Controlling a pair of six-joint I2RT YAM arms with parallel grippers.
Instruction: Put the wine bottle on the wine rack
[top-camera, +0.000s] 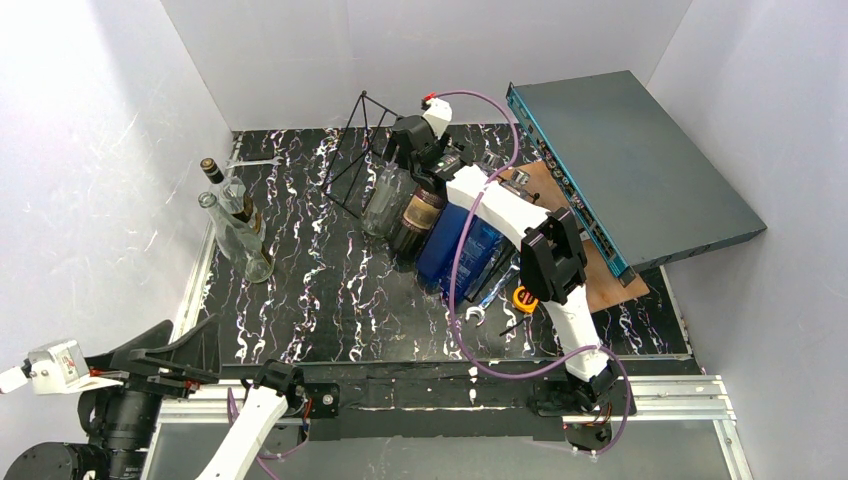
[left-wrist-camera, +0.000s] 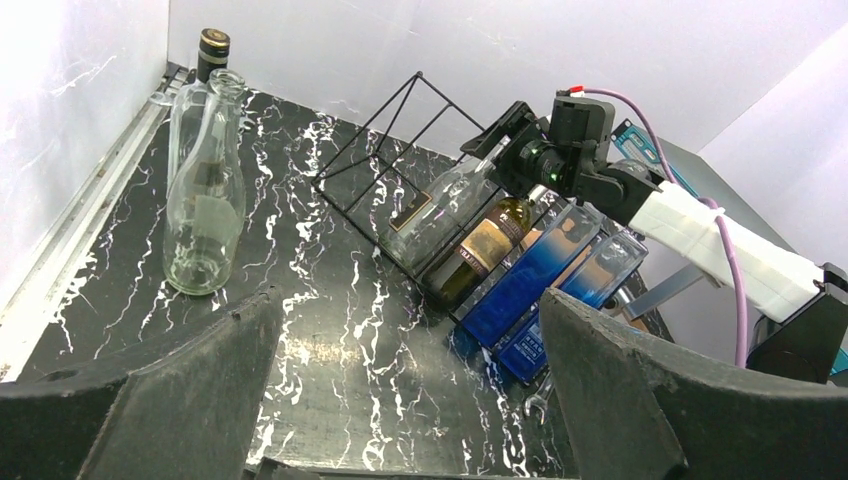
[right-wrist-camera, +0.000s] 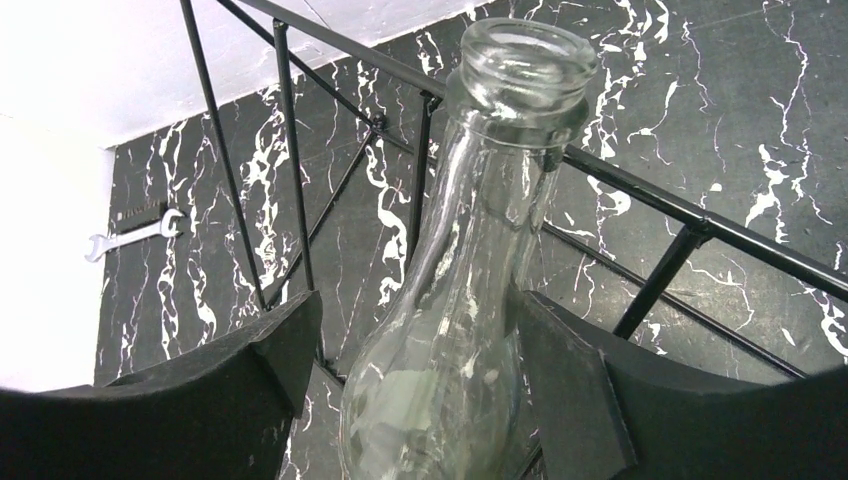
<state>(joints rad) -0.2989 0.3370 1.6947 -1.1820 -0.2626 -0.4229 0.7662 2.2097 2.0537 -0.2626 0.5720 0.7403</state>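
There are two grippers. The left gripper (left-wrist-camera: 408, 305) is nearest, at the near edge of the worktop (top-camera: 330, 300). Its jaws are wide apart and hold nothing.

There are six bottles. Two stand at the left side, touching or almost touching: a clear standing bottle (left-wrist-camera: 205, 210) and, behind it, a dark-capped bottle (left-wrist-camera: 212, 45). The other four lean side by side on the one wine rack (right-wrist-camera: 292, 150), with their bottoms on the worktop and their necks up on the wires. From the left they are the clear wine bottle (right-wrist-camera: 500, 140), a dark bottle (left-wrist-camera: 490, 240) with a gold label, and two blue bottles (left-wrist-camera: 530, 280) that look square.

There are two wrenches. The near wrench (top-camera: 475, 315) lies just in front of the blue bottles, near a yellow tape measure (top-camera: 525, 297). The far wrench (right-wrist-camera: 130, 235) lies by the back left corner.

The worktop is black with white streaks like marble. White walls (top-camera: 300, 60) stand on the left, back and right. A big flat grey box (top-camera: 640, 160) leans at the right, over a brown board (top-camera: 600, 285).

The wine bottle is on the rack, in the left-most place of the four, tilted with its open mouth up. The right gripper (right-wrist-camera: 415, 340) is at the top of the rack, right at the bottle's neck. One finger is on each side of the glass. The jaws are spread, and a thin dark gap shows between one finger and the glass, so the bottle is let go and rests on the rack.
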